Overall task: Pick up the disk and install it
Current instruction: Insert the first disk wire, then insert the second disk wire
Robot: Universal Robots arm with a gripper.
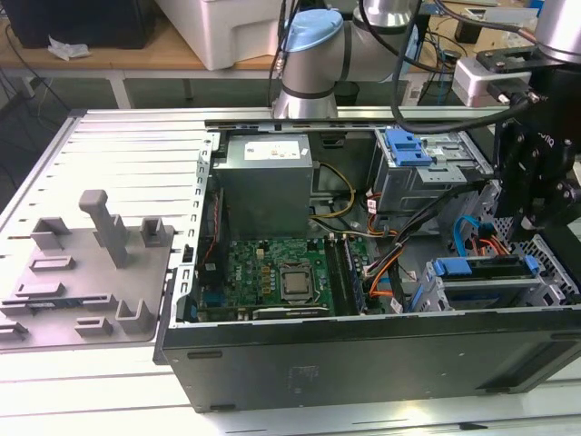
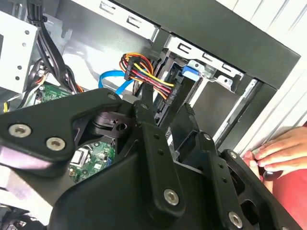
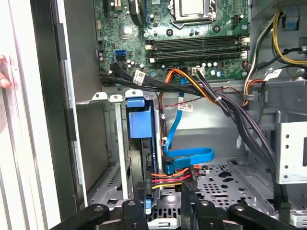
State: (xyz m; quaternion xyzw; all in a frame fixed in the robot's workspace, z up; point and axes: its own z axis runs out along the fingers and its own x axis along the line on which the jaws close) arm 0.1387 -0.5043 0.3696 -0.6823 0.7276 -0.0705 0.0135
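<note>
Though seated in its bay, disk [image 3: 140,143] blue-framed.

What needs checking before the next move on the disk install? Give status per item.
1. The disk sits in its bay: ok.
2. The gripper is over that bay: ok.
3. Person's hand away from the case: ok, it is over the table beside the case.
4. Blue cable clear of the gripper: cannot tell.
5. Grip on the disk: cannot tell.
</note>
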